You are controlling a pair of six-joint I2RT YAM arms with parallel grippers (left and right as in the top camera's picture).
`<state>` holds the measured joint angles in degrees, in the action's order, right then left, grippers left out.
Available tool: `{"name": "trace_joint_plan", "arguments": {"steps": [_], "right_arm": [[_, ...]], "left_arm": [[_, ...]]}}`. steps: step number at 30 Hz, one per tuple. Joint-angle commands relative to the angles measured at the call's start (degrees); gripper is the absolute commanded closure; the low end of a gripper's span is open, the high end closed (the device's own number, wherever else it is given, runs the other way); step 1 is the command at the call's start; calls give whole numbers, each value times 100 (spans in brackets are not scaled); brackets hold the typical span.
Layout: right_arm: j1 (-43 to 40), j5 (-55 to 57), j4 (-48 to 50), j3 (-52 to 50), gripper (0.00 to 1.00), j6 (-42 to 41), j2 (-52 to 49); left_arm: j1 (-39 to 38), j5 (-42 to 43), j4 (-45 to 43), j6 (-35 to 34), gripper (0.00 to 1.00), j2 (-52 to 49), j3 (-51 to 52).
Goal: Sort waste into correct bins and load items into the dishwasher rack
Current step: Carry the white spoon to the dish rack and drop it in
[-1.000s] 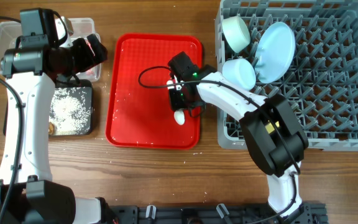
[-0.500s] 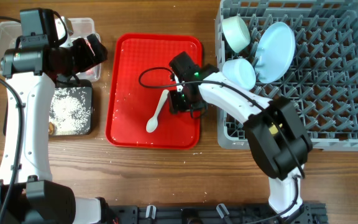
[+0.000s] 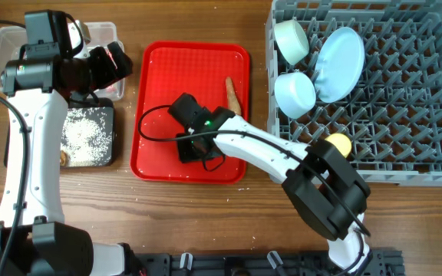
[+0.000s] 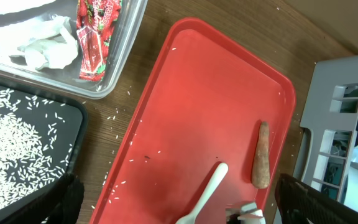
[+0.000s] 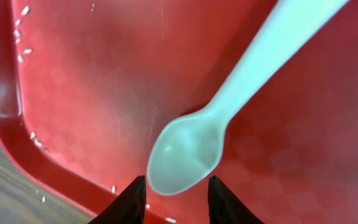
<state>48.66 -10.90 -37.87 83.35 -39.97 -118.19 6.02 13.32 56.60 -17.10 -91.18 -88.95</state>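
Spoon [image 5: 188,152], white plastic, lies flat on the red tray [image 3: 159,50] toward its near rim. Right gripper [image 5: 178,202] is set over the spoon's bowl end, jaws narrowly apart; contact cannot be told. Yellow cup [image 3: 338,143] sits at the near edge of the rack [image 3: 405,115]. Farther back, the carrot stick [image 3: 232,93] lies on the red tray. Black tray [image 3: 90,134] holds rice [image 4: 11,143]. Beyond it, the clear tub [image 3: 2,46] holds the wrapper [image 4: 95,25] and crumpled paper [image 4: 42,43]. Left gripper [image 4: 185,205] is spread wide, empty. Light blue bowl [image 3: 295,93], plate [image 3: 338,65] and green bowl [image 3: 290,40] stand in the rack's far left.
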Motion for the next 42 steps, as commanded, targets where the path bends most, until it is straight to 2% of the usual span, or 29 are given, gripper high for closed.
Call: {"name": "trace_joint_plan", "arguments": {"steps": [1, 8, 17, 22, 26, 28, 32, 37, 42], "right_arm": [[-96, 520, 142, -59, 65, -219, -173], [-225, 815, 758, -59, 65, -238, -306], [-225, 616, 815, -61, 67, -520, -723], [-227, 590, 898, -59, 85, -522, -962], [-256, 549, 914, -59, 89, -505, -988], [-289, 479, 905, -59, 95, -428, -988], [-400, -28, 776, 107, 96, 254, -966], [-595, -20, 361, 420, 96, 841, -433], [-1158, 181, -61, 420, 96, 898, 1095]], "left_arm": [[26, 9, -17, 11, 0, 0, -37], [26, 9, -17, 11, 0, 0, -37], [26, 9, -17, 11, 0, 0, -37], [26, 9, -17, 11, 0, 0, -37], [26, 9, -17, 11, 0, 0, -37], [26, 9, -17, 11, 0, 0, -37], [26, 9, -17, 11, 0, 0, -37], [26, 9, -17, 11, 0, 0, -37], [26, 9, -17, 11, 0, 0, -37]]}}
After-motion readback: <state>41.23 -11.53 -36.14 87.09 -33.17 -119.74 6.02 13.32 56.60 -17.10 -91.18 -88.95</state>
